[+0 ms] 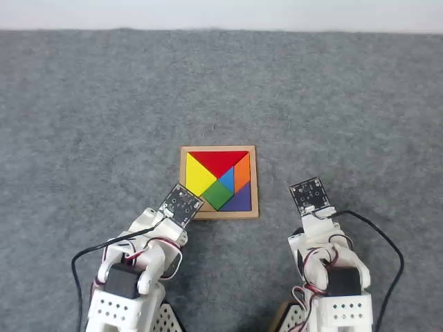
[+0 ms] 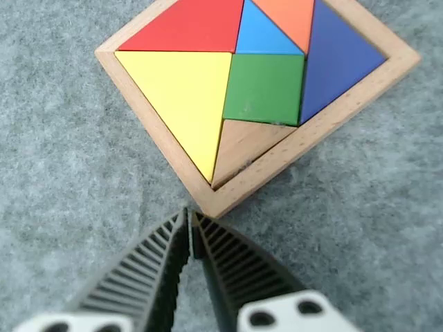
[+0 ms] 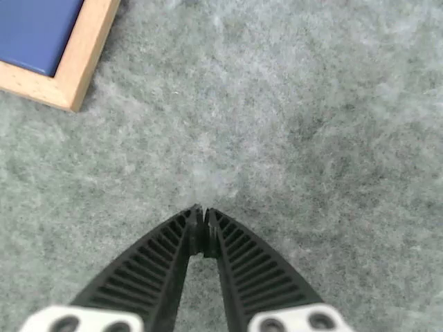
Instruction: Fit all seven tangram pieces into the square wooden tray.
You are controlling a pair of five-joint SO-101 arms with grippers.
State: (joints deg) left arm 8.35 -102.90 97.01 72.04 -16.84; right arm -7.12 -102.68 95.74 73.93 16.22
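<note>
The left gripper (image 2: 189,214), pinched closed and empty, sits just beside the wooden tray (image 2: 325,116), at its near corner, pointing at the one plain wooden triangular piece (image 2: 246,142) (the tray is filled). The right gripper (image 3: 202,211), likewise closed, is farther off.

red, yellow, green, orange, blue pieces (image 1: 216,162); tan tray (image 1: 235,214); grey carpet (image 1: 83,104).

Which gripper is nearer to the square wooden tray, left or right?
Left. The left gripper sits just off a corner of the square wooden tray; the right gripper is over grey carpet, farther from it.
</note>
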